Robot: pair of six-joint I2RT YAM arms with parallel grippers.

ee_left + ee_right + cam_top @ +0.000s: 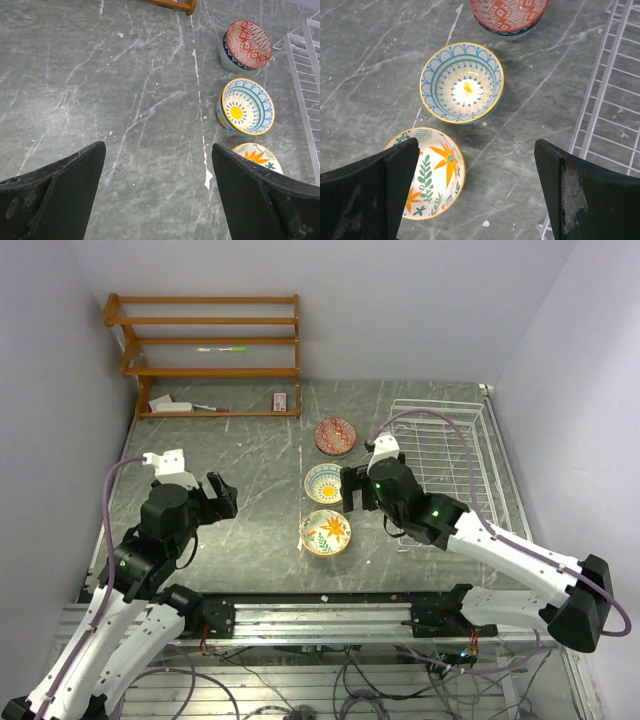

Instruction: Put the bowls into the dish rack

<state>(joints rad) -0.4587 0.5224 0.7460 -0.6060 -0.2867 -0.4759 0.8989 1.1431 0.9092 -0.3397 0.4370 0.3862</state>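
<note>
Three bowls stand in a line on the grey marble table: a red-brown patterned bowl (335,436) farthest, a teal-yellow bowl (324,483) in the middle, and an orange floral bowl (326,533) nearest. The white wire dish rack (440,402) lies to their right with no bowls in it. My right gripper (350,490) is open and empty, hovering just right of the teal-yellow bowl (462,82) and orange floral bowl (437,170), with the rack (605,85) on its right. My left gripper (225,495) is open and empty over bare table, left of the bowls (247,106).
A brown wooden shelf unit (210,350) stands at the back left with a few small items on its bottom shelf. White walls close in the left, back and right sides. A metal rail (320,615) runs along the near edge.
</note>
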